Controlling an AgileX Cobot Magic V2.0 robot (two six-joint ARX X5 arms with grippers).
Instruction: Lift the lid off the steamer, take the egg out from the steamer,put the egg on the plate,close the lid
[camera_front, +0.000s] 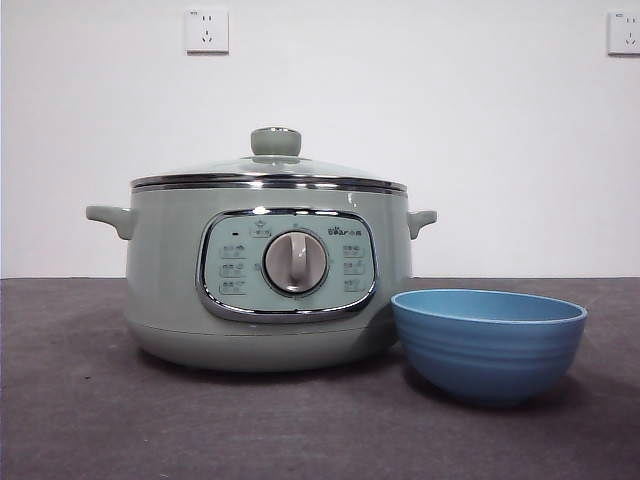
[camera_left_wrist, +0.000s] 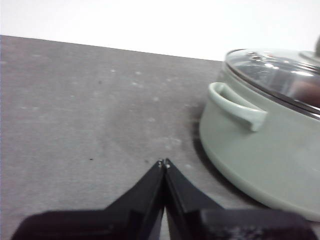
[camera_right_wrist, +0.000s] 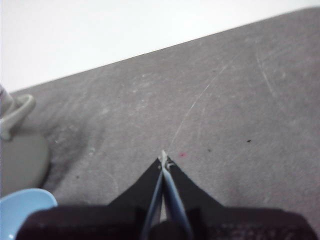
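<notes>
— Grey felt tabletop, white wall behind, two sockets up high. What am I looking at?

— I have the steamer sitting mid-table with the lid seated on it, knob upright. Nothing is done yet, so I judge we're at the very first step: getting that lid off.

— And the egg?

— Through the glass in the left wrist view I see a brownish blur that may be the egg; it's too soft for me to swear to it. If so, it's inside the pot.

— Plate?

— Blue plate stands just beside the steamer, near its right handle, nothing visible in it from this low angle.

— Where are my arms?

— Neither shows in the front view. Left gripper hangs over bare table beside the left handle, jaws pressed together, holding nothing. Right gripper is over bare table too, tips meeting, nothing between them; the plate's rim sits at the edge of its view.

— Next move?

— I'd spread one pair of jaws, bring it above the knob, then pinch and lift straight up so the rim clears cleanly.
</notes>
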